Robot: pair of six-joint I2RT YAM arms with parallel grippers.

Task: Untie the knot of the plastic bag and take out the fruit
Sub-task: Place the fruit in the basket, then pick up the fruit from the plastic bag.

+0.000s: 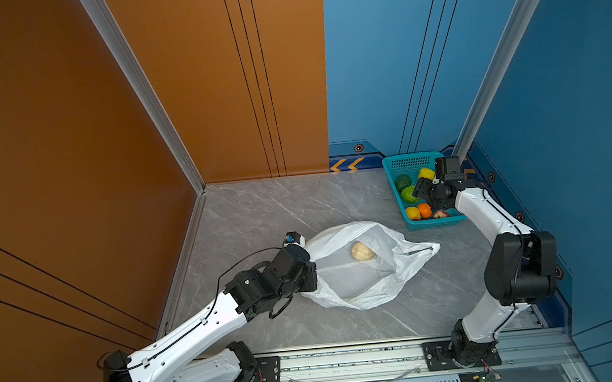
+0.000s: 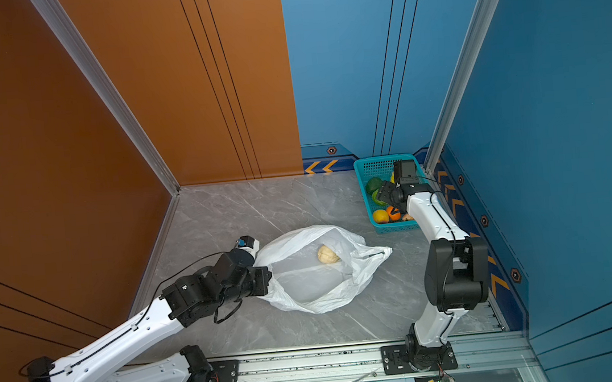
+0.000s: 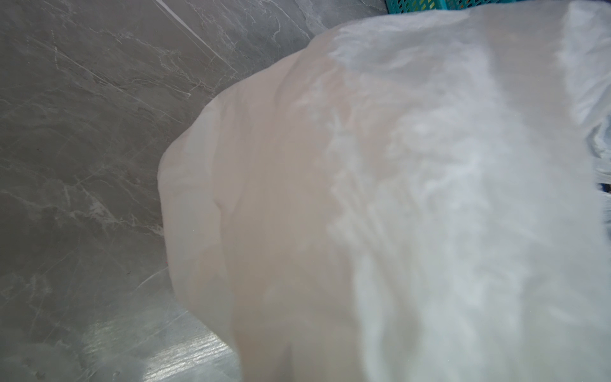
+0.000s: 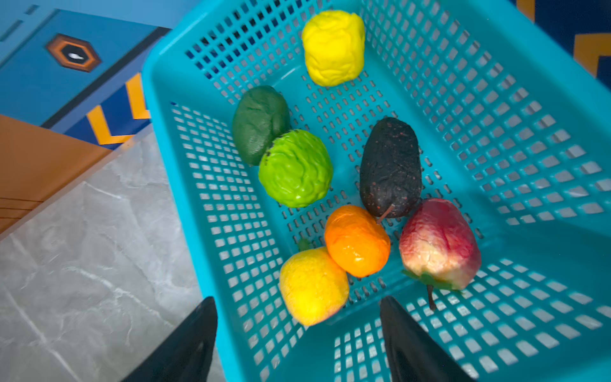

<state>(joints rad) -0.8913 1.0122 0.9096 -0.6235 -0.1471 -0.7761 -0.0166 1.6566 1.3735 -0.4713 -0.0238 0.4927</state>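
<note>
Right end effector (image 4: 297,301) hovers over the teal perforated plastic basket (image 4: 158,109) with its black jaws spread wide and nothing between them. Seven pieces of the small fruit lie below it, among them a yellow-orange piece (image 4: 312,286), an orange piece (image 4: 357,240) and a red piece (image 4: 439,243). The left end effector (image 1: 309,273) is closed and, as far as both top views show, pinches the rim of the thin white translucent plastic bag (image 1: 350,278), propping its mouth open on the grey marbled surface (image 1: 261,211). No knot shows; a handle loop (image 1: 421,250) lies slack. One cream, lumpy fruit (image 1: 363,250) sits inside the bag, so the task looks nearly finished. The likely trouble lies in that last pick. The film is slippery, and if it slides out of the left pinch the mouth would fall over the cream piece. A right reach that catches the crinkled film could drag the whole bag, and a glancing touch could roll the round piece deeper.
</note>
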